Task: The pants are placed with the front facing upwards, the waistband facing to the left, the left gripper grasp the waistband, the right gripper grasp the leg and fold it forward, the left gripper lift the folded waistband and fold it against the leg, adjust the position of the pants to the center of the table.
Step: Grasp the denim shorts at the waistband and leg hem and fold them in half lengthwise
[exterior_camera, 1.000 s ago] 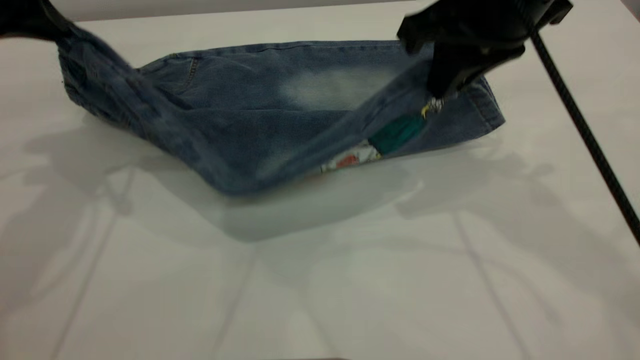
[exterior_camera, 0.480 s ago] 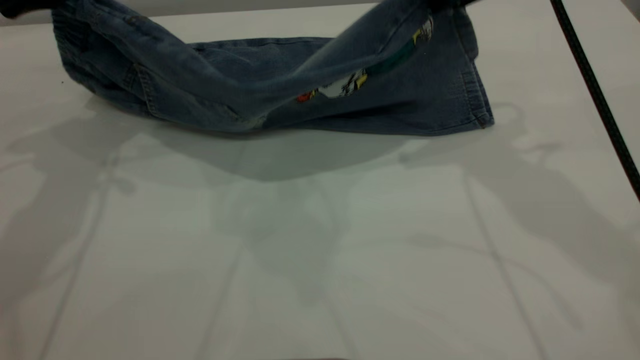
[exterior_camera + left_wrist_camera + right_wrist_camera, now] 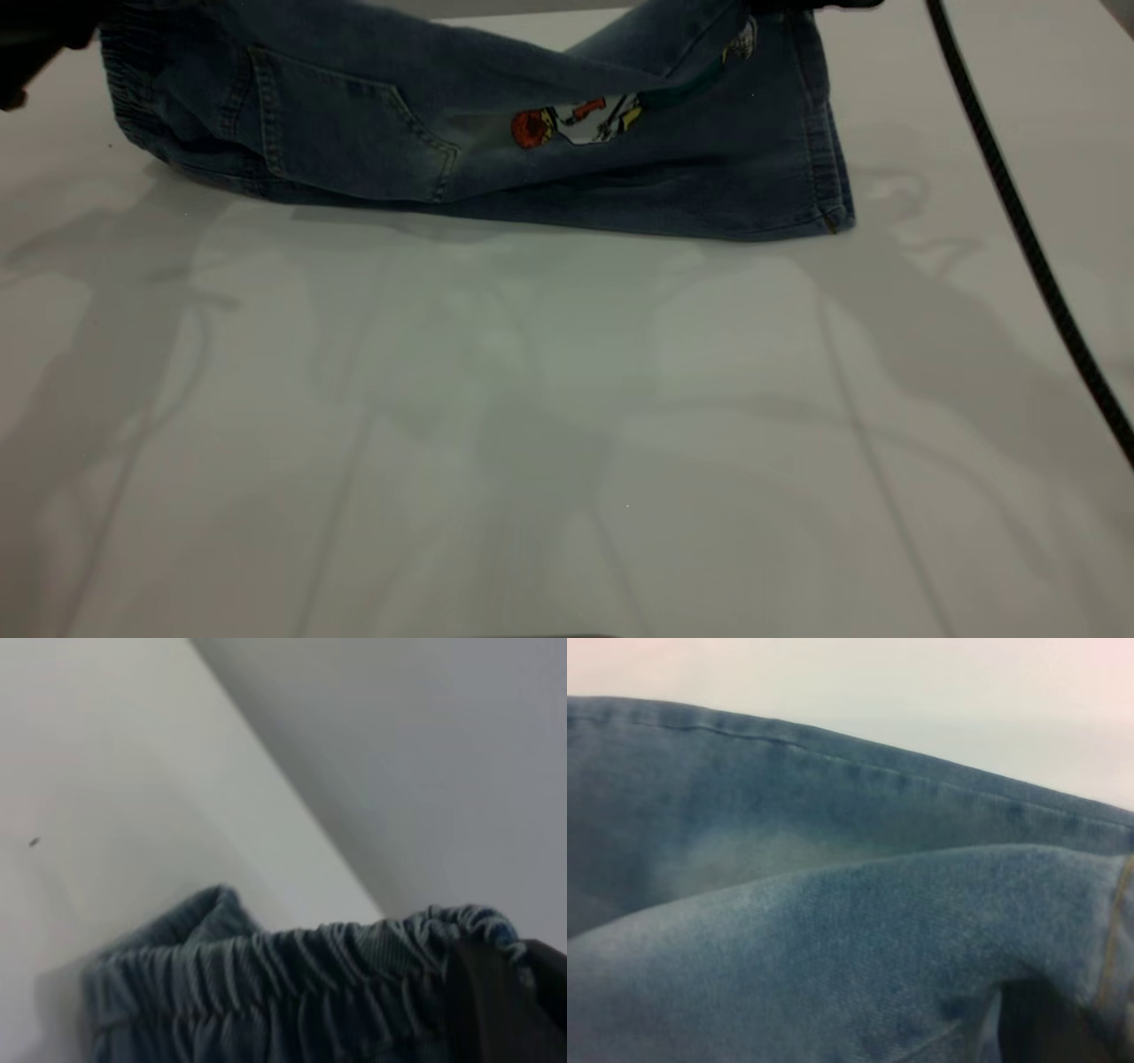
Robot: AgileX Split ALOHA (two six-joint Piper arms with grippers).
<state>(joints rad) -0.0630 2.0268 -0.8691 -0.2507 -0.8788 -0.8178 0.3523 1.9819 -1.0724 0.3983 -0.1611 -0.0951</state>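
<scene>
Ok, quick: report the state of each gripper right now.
Left gripper: closed, holding the ruched dark-blue denim waistband.
Right gripper: closed, holding a leg of the short blue denim pants.

Short blue denim pants (image 3: pixel 496 151) with a cartoon print are hanging lifted, lower fold resting on the white worktop (image 3: pixel 567 425), ruched waistband (image 3: pixel 292 992) bunching left.

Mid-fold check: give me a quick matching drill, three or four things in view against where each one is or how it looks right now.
Things:
1. blue denim pants
2. ruched darker denim waistband
3. colourful cartoon print
4. thin black cable

States:
a. slanting over the white table's right side
b. gathered, at the pants' left end
c. draped, near leg lifted over
d. showing mid-pants, outward

Pairs: 1-c, 2-b, 3-d, 4-a
</scene>
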